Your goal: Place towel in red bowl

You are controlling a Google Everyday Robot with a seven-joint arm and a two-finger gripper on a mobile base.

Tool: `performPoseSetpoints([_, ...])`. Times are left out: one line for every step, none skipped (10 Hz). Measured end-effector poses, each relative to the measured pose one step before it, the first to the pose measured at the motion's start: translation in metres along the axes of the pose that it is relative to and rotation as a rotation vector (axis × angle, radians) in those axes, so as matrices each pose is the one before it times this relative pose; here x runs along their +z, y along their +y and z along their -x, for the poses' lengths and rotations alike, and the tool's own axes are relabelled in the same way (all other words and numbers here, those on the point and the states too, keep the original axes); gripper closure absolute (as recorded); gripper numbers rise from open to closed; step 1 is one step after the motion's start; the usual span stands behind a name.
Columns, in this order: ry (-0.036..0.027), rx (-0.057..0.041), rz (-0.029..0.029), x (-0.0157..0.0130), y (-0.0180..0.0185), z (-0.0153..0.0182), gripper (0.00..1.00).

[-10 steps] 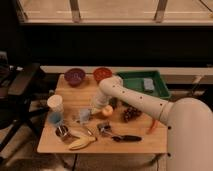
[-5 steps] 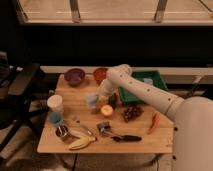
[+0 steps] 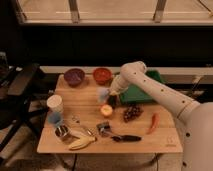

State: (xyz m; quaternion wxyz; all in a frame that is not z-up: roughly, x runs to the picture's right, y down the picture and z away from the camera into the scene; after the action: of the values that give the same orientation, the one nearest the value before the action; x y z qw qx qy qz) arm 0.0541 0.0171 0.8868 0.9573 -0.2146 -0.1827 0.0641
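Wooden tabletop (image 3: 165, 140) crowded with kitchen things, seen from the front and slightly above, with a white robot arm reaching in from the right of the picture. The arm's white gripper (image 3: 111, 96) hangs above the middle of the tabletop, near the round red bowl (image 3: 102, 75) at the back edge but not yet over it. Its jaws appear clenched on a small pale blue towel (image 3: 103, 93), bunched at the gripper's side and lifted off the wood, probably so it can pass over the clutter without dragging. Just in front of the gripper sits a round orange fruit (image 3: 106, 110). A round purple bowl (image 3: 74, 76) stands beside the red bowl, and a flat green tray (image 3: 140, 94) lies behind the arm. Compared with half a second ago, gripper and towel are further back and nearer the red bowl; a second ago the towel was closer to the front of the tabletop. Bowls, fruit and tray have not moved. What remains is likely a short reach back and a release over the red bowl
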Motion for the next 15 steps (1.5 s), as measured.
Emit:
performPoseSetpoints([0.00127, 0.0014, -0.00099, -0.00082, -0.00015, -0.00137, 1.0])
performPoseSetpoints([0.00377, 0.00232, -0.00033, -0.0004, 0.00066, -0.00205, 1.0])
performPoseSetpoints([0.00988, 0.00738, -0.00654, -0.00078, -0.00035, -0.00055, 1.0])
performPoseSetpoints([0.02097, 0.00794, -0.01644, -0.00304, -0.00455, -0.00033, 1.0])
performPoseSetpoints([0.02593, 0.01259, -0.02721, -0.00845, -0.01077, -0.00691, 1.0])
performPoseSetpoints([0.02608, 0.01044, -0.02778, -0.00741, -0.01411, -0.00938, 1.0])
performPoseSetpoints([0.02712, 0.01271, -0.0314, -0.00548, -0.01955, -0.00565, 1.0])
performPoseSetpoints([0.01617, 0.00759, -0.02101, -0.00343, -0.01421, -0.00244, 1.0])
performPoseSetpoints([0.01793, 0.01417, -0.02589, -0.00379, -0.01805, -0.00612, 1.0])
performPoseSetpoints([0.0074, 0.0161, -0.0221, 0.0001, -0.01439, -0.00783, 1.0])
performPoseSetpoints([-0.01089, 0.00341, -0.01994, 0.00224, -0.01158, -0.00011, 1.0])
performPoseSetpoints([-0.02204, -0.00145, -0.01529, 0.00266, -0.0097, 0.00303, 1.0])
performPoseSetpoints([-0.0527, -0.01101, -0.01934, 0.00615, -0.0123, 0.00974, 1.0])
performPoseSetpoints([-0.05282, -0.0111, -0.0125, 0.0045, -0.00532, 0.00702, 1.0])
performPoseSetpoints([-0.03482, -0.01452, -0.01169, 0.00511, -0.00335, 0.0078, 1.0])
